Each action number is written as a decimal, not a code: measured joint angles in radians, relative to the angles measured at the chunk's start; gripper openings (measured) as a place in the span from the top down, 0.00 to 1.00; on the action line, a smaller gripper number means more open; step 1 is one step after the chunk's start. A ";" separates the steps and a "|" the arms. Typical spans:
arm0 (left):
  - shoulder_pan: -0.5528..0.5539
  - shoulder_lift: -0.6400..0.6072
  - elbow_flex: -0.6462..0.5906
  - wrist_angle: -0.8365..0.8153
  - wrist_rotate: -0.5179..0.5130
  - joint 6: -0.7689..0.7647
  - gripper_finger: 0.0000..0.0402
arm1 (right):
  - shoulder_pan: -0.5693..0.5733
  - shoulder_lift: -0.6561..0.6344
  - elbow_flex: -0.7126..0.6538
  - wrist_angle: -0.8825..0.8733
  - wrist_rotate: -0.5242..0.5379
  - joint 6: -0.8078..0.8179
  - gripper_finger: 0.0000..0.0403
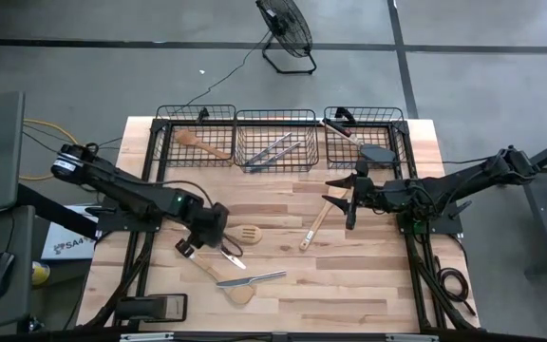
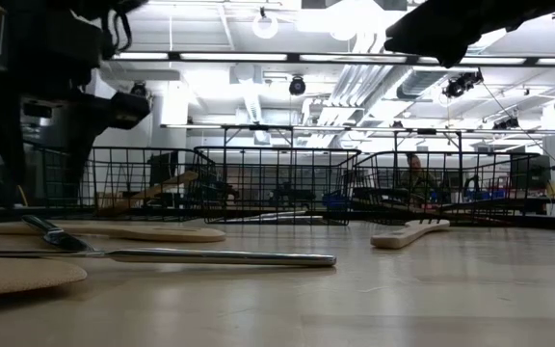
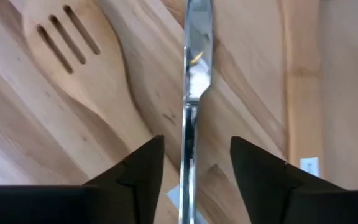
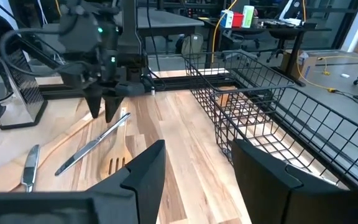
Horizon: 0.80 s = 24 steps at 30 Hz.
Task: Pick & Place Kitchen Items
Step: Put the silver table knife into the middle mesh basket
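Observation:
A silver knife point(image 3: 190, 106) lies flat on the wooden table, beside a slotted wooden spoon point(image 3: 73, 56). My left gripper point(image 3: 197, 149) is open and points down over the knife's handle end, one finger on each side, not touching it. It also shows in the high view point(image 1: 216, 242). A second knife point(image 1: 256, 278) lies across a wooden spatula point(image 1: 231, 285). Another wooden spatula point(image 1: 316, 226) lies mid-table. My right gripper point(image 1: 349, 197) is open and empty, above the table in front of the right basket.
Three black wire baskets stand along the far edge. The left one point(image 1: 196, 133) holds a wooden spatula, the middle one point(image 1: 273, 138) holds metal utensils, and the right one point(image 1: 364, 135) holds a dark grey turner. A fan point(image 1: 285, 33) stands on the floor beyond.

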 joint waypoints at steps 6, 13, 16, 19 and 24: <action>-0.066 0.049 0.000 0.039 -0.085 0.041 0.52 | 0.000 0.000 0.000 -0.001 0.000 0.008 0.56; -0.069 0.136 0.000 0.049 -0.076 0.033 0.52 | 0.000 0.000 0.000 -0.011 0.000 0.048 0.56; -0.069 0.166 0.000 0.083 -0.079 0.038 0.52 | 0.000 0.000 0.000 -0.009 0.000 0.047 0.56; -0.069 0.191 0.000 0.106 -0.079 0.039 0.52 | 0.000 0.000 0.000 -0.009 0.000 0.047 0.56; -0.069 0.224 0.004 0.094 -0.074 0.038 0.59 | 0.000 0.000 0.000 -0.012 0.000 0.047 0.56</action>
